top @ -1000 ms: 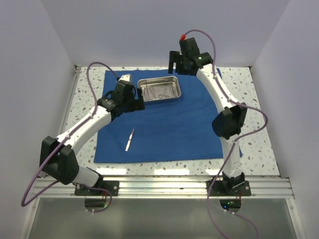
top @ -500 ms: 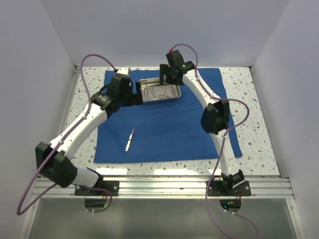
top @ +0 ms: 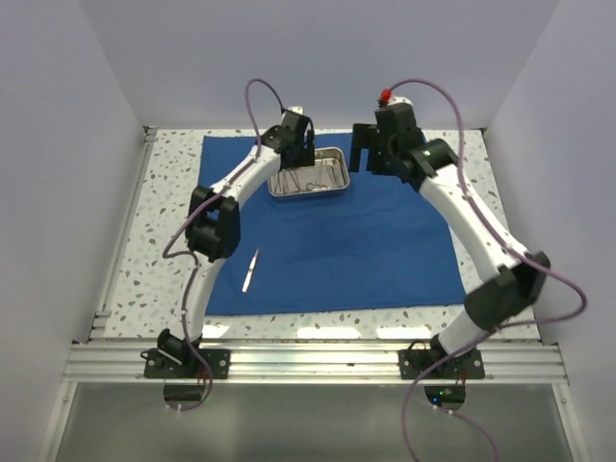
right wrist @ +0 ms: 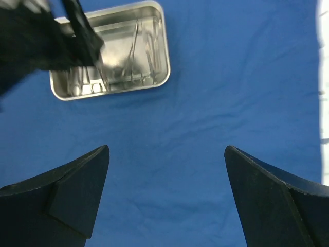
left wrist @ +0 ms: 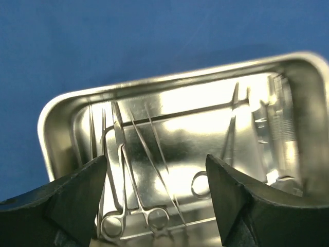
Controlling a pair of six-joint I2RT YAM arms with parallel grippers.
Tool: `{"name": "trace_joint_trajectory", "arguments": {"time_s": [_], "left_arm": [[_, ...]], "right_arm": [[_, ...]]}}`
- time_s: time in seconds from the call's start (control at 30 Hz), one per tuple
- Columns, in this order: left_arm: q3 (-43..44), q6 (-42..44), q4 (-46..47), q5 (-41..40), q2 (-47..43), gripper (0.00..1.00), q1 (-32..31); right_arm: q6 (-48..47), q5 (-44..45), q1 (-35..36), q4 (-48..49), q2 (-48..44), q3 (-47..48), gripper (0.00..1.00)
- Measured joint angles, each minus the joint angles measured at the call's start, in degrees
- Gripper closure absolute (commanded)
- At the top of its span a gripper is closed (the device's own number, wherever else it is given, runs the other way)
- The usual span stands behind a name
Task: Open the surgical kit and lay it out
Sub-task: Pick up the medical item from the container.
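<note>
The royal-blue cloth wrap [top: 337, 250] lay spread flat on the speckled surface [top: 159, 207], and it covered most of the middle of that surface. The steel tray [top: 332, 191] stood on the far part of the cloth, a little left of the middle. The left claw [top: 300, 154] hung directly above the tray. In the left wrist view its two fingers [left wrist: 77, 200] stood wide apart, with nothing between them, and the tray [left wrist: 169, 78] filled the picture below them. Inside the tray lay the ring-handled clamps [left wrist: 122, 170], slim and silver, with their rings toward the near wall; how many instruments were there I cannot tell exactly. One scalpel [top: 251, 269] lay alone on the cloth, well apart from the tray, toward the near left corner. The right claw [top: 364, 154] hovered just beside the right end of the tray, above the bare cloth. In the right wrist view this claw [right wrist: 167, 149] was also wide, holding nothing, and the tray [right wrist: 164, 51] was seen at the upper left.
</note>
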Motion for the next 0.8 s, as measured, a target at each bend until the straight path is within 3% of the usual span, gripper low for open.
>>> {"name": "trace_joint_trajectory", "arguments": {"time_s": [0.03,0.2,0.33,0.5,0.57,0.67,0.8], "left_arm": [[0.24,0.02,-0.04,-0.04,2.14,0.21,0.11],[0.24,0.02,-1.27,-0.66,7.32,0.25,0.24],[0.28,-0.04,-0.35,-0.83,7.41,0.31,0.24],[0.17,-0.11,-0.13,-0.90,7.54,0.49,0.15],[-0.28,-0.04,0.42,-1.33,7.54,0.63,0.07],[-1.33,0.22,2.01,-2.08,7.32,0.72,0.02],[-2.16,0.24,3.39,-2.84,7.13,0.72,-0.04]], "right_arm": [[-0.28,1.42,0.00,-0.33,-5.51,-1.73,0.01],[-0.87,4.68,-0.02,-1.97,-15.39,-3.48,0.01],[-1.03,5.84,-0.02,-4.55,-16.20,-3.58,0.01],[-1.20,5.99,-0.02,-7.52,-15.63,-4.96,0.01],[-1.38,5.99,-0.02,-7.96,-15.65,-5.38,0.01],[-1.55,6.01,-0.02,-8.15,-15.78,-6.21,0.01],[-1.75,6.01,-0.02,-8.59,-15.87,-7.61,0.01]]}}
